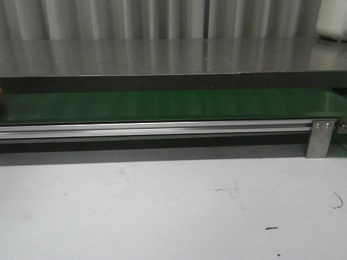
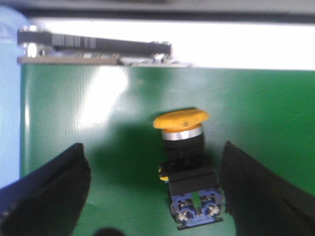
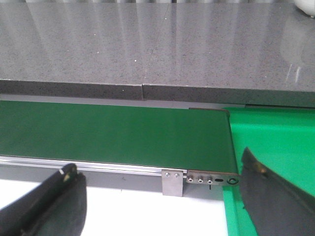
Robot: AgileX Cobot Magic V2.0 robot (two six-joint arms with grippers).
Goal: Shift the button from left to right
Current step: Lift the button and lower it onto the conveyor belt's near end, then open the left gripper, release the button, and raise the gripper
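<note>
The button (image 2: 184,164) lies on the green belt (image 2: 74,118), low centre in the left wrist view, between the left hand (image 2: 155,196)'s spread fingers. The right hand (image 3: 162,206) is spread, empty, above the belt's end.

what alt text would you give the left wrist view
A push-button unit with a round orange-yellow cap and a black body stands on the green belt, between the two dark fingers of the open left gripper, which touch nothing. Beyond the belt's far edge runs a metal rail, slightly blurred.
</note>
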